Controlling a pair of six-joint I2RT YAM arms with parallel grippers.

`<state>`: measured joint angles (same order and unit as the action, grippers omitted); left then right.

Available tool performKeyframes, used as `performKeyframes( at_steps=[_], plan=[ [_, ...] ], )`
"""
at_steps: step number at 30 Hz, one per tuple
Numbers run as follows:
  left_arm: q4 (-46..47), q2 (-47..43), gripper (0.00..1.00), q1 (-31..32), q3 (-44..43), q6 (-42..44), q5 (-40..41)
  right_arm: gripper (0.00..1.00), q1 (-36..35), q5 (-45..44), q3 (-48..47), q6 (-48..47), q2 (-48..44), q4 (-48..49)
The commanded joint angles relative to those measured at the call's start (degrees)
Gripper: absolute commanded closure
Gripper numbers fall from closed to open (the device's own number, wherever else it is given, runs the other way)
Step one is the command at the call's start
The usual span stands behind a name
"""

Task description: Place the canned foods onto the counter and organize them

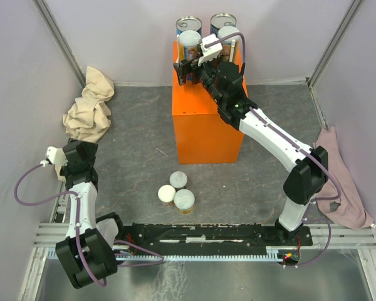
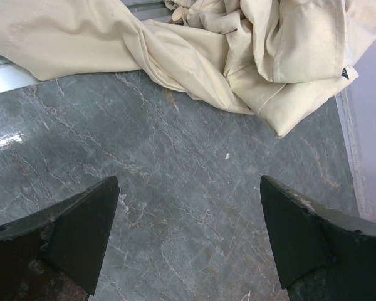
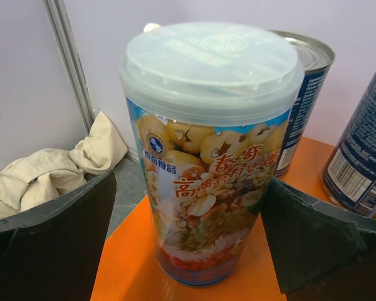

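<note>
Your right arm (image 1: 269,135) reaches out over the counter (image 1: 203,125). The right gripper (image 3: 188,188) straddles 1 pale-lidded can (image 3: 207,157) by the counter's left edge, jaws apart and clear of its sides. Your left arm (image 1: 81,188) sits folded at the desk's (image 1: 131,125) left edge, with the left gripper (image 2: 188,182) spread wide above bare desk. Count: 4 cans on the counter, 2 of them blue tins (image 1: 189,24) along its far edge. 3 cans (image 1: 184,200) stand on the desk before its near face.

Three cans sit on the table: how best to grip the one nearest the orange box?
Likely the can by its side wall below the lid, coming from the counter side: it stands upright and the other two cans crowd its near side.
</note>
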<state>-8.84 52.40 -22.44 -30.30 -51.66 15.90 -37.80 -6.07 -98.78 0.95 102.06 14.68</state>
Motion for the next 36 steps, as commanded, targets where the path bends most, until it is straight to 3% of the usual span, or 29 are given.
performKeyframes(
  at_steps=[1, 22, 36],
  plan=[
    [2.9, -0.8, 0.0, -0.3, 0.3, -2.6, -0.9, 0.01, -0.8, -1.9, 0.7, -1.5, -5.0, 2.3],
    [3.3, -1.2, 0.0, -0.3, 0.5, -2.6, -1.3, 0.0, -4.9, -4.7, 13.8, -3.1, -17.3, 3.2],
    [4.4, -0.3, 0.01, -0.3, 0.6, -2.0, -2.3, 0.03, -15.3, -9.0, 20.4, -1.1, -29.3, -10.7]
  ],
)
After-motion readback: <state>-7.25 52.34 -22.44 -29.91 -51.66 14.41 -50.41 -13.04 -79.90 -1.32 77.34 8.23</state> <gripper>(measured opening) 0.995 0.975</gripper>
